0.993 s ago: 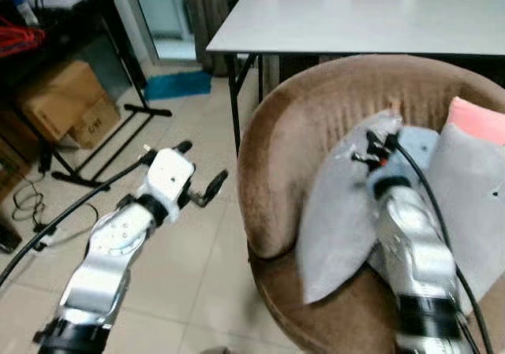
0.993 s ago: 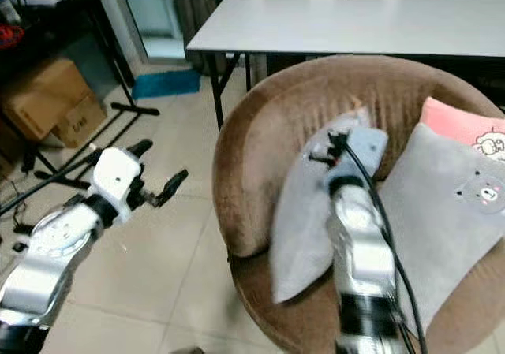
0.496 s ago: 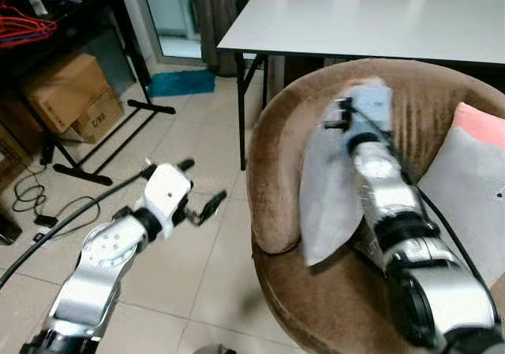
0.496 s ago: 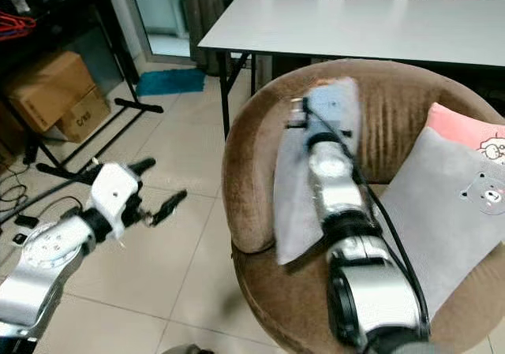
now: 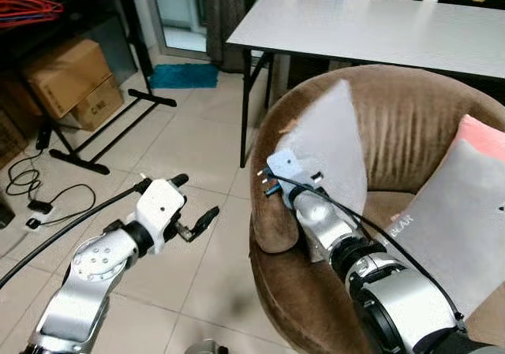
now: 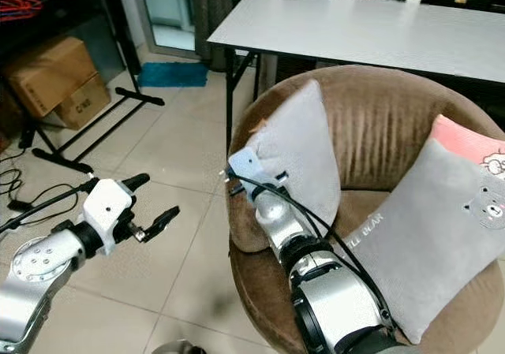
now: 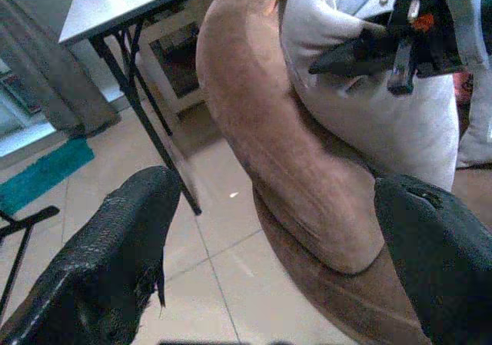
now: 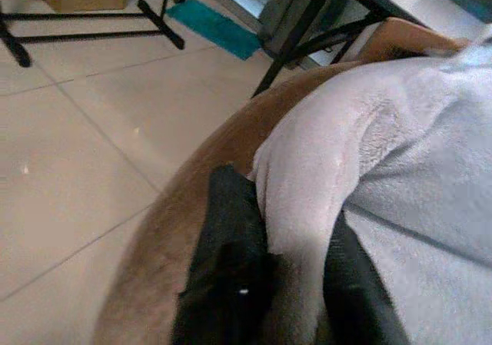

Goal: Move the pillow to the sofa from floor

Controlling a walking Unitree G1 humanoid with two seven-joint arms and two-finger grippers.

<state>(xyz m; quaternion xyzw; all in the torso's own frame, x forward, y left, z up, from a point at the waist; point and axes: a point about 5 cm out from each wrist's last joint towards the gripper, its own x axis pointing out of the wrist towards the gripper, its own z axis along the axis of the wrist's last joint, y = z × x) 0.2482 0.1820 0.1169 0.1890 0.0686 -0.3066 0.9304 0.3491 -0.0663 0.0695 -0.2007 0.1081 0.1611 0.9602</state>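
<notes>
Leaning against the left inner wall of the sofa (image 5: 410,125), the grey pillow (image 5: 331,141) stands nearly upright on the seat, its long axis running up from the cushion to a pointed top corner just above the brown rim. It is off the floor, so the carrying part of the task looks done, and what remains, as a judgement, is the letting go. The right hand (image 8: 280,280) sits at the pillow's lower outer edge, low against the sofa's arm, and its wrist view shows the two black fingers (image 8: 227,268) pinching a fold of the grey fabric between them, so it grips the pillow. From that hand the pillow rises up and away toward the backrest, which means a release needs the fingers to part and the arm to draw back toward the robot without dragging the fold along. The left hand (image 5: 183,212) hovers over the tiled floor (image 5: 181,141) outside the sofa, fingers spread wide and holding nothing, well apart from the pillow. A second grey cushion (image 6: 430,236) leans at the sofa's right side, and a white table (image 5: 379,27) stands behind.
</notes>
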